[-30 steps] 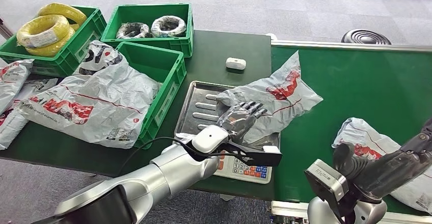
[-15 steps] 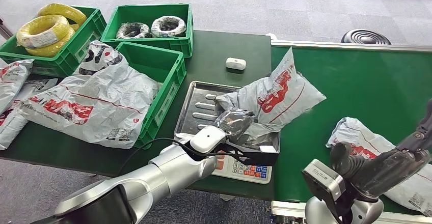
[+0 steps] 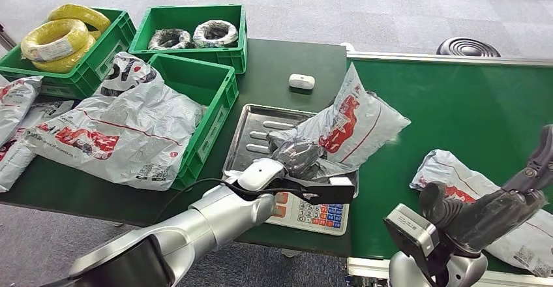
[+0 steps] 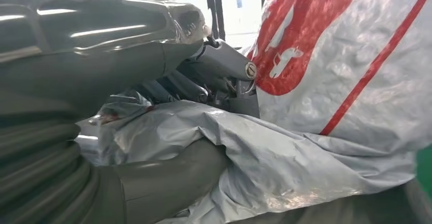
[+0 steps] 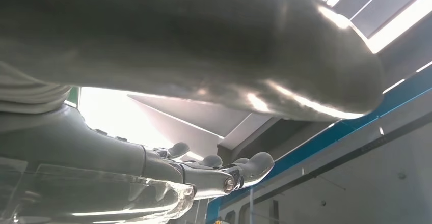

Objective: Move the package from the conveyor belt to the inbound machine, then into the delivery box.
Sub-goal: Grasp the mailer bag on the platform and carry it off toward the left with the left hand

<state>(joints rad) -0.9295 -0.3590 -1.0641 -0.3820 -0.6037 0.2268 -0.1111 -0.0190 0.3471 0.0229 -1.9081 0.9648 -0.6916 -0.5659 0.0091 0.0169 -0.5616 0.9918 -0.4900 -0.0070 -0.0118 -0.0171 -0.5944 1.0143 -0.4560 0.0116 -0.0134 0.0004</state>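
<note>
A grey plastic package with red print lies half on the metal tray of the inbound scale, its far end lifted and crumpled. My left hand grips its near edge. In the left wrist view the dark fingers and the thumb pinch the grey package. My right hand hovers open above a second package on the green conveyor belt. Its fingers are stretched out and hold nothing.
The scale's keypad faces the near edge. A green crate stands left of the scale, with large packages draped over it. Two crates behind hold yellow and black-white cable coils. A small white device lies behind the tray.
My left hand closed on the package, so the far end rose and folded upright. The right hand stayed almost still.
</note>
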